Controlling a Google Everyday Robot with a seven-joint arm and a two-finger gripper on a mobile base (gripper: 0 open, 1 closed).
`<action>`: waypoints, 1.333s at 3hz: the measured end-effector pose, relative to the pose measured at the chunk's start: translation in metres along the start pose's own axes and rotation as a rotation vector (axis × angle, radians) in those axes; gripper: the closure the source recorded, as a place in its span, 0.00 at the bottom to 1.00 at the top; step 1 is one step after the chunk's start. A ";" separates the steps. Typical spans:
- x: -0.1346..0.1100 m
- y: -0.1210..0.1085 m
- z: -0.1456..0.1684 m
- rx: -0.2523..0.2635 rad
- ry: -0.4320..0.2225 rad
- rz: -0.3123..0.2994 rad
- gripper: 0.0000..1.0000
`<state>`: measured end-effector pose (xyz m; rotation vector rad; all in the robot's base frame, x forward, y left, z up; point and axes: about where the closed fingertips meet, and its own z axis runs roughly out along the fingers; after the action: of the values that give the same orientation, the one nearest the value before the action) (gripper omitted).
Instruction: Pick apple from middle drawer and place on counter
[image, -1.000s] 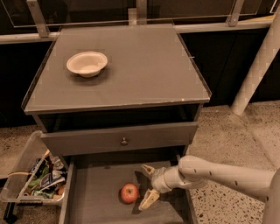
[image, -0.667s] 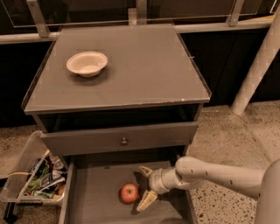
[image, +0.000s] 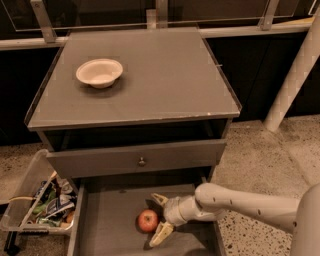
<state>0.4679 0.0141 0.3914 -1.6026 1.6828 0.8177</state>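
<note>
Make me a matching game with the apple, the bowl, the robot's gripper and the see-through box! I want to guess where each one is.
Things:
1. apple
2. white bowl
3. gripper
4. clear bin of packets

Places:
A. on the counter
B. on the speckled floor, at the left
C. lying on the middle drawer bottom
D. reaching into the drawer, jaws open right by the apple

Pairs: 1-C, 2-A, 3-D, 4-B

Claw (image: 157, 220) low, fingers spread wide; arm extended leftward.
</note>
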 end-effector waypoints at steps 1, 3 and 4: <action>-0.013 0.011 0.006 0.000 -0.020 -0.030 0.00; 0.002 0.007 0.013 0.043 0.025 -0.023 0.00; 0.002 0.007 0.013 0.043 0.025 -0.023 0.18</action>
<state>0.4618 0.0234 0.3823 -1.6058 1.6852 0.7485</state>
